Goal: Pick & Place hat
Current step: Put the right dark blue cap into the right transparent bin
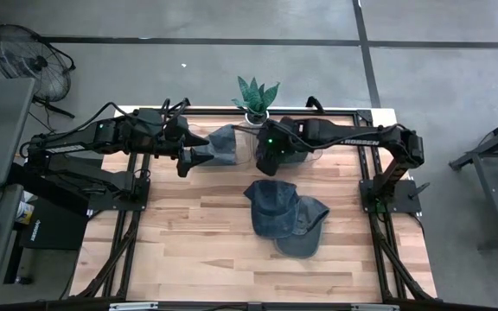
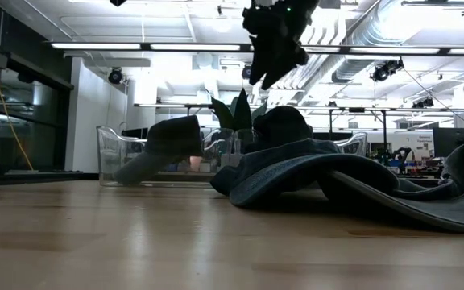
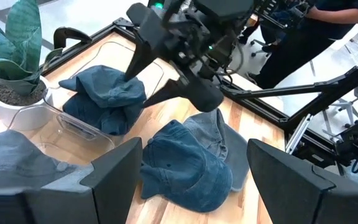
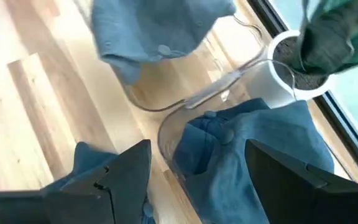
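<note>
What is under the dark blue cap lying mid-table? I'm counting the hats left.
A grey cap lies under the dark blue cap, showing at one side. Anything beneath their overlap is hidden.

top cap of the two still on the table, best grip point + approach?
Judging by its pose, take the dark blue cap by the raised crown, from straight above. It lies on top, overlapping the grey cap on its right side, so a brim-edge pinch there might catch both. The right gripper, open over the clear bin, is closest; the left gripper waits beside it.
</note>
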### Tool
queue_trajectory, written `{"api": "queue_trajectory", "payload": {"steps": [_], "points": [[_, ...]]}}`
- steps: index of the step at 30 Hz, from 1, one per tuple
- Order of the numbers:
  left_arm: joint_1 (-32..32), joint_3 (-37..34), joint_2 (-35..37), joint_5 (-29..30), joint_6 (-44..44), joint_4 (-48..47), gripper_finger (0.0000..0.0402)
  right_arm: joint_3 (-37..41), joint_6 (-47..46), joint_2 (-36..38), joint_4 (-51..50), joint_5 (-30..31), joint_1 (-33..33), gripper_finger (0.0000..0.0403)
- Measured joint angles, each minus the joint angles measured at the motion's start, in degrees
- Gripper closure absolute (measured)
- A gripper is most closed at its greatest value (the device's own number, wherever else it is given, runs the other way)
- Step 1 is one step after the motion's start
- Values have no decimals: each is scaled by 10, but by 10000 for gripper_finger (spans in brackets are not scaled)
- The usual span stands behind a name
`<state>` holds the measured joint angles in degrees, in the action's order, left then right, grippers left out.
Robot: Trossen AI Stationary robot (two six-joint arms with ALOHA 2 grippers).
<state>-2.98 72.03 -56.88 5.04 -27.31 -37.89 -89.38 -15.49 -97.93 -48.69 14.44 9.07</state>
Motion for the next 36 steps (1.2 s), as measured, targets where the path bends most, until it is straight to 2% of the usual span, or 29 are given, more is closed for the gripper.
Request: {"api": "queue_trajectory", "payload": {"steps": [3, 6, 13, 15, 17, 29, 32, 36], "points": [[0, 0, 0, 0, 0, 0, 113, 0, -23, 0, -10, -5, 12, 162], [0, 0, 0, 0, 0, 0, 113, 0, -42, 3, -58, 1, 26, 194], [0, 0, 0, 1, 0, -11, 113, 2, -51, 27, -166, 32, 58, 321], [0, 0, 0, 3, 0, -17, 113, 2, -51, 29, -178, 24, 69, 369], [0, 0, 0, 3, 0, -16, 113, 2, -51, 30, -182, 1, 81, 393], [0, 0, -7, 0, 0, -20, 113, 12, -81, 31, -171, -54, 147, 401], [0, 0, -6, 0, -4, -28, 113, 65, -83, 52, -137, -84, 165, 402], [0, 0, -6, 0, -13, -39, 113, 178, -110, 112, -41, -131, 190, 402]]}}
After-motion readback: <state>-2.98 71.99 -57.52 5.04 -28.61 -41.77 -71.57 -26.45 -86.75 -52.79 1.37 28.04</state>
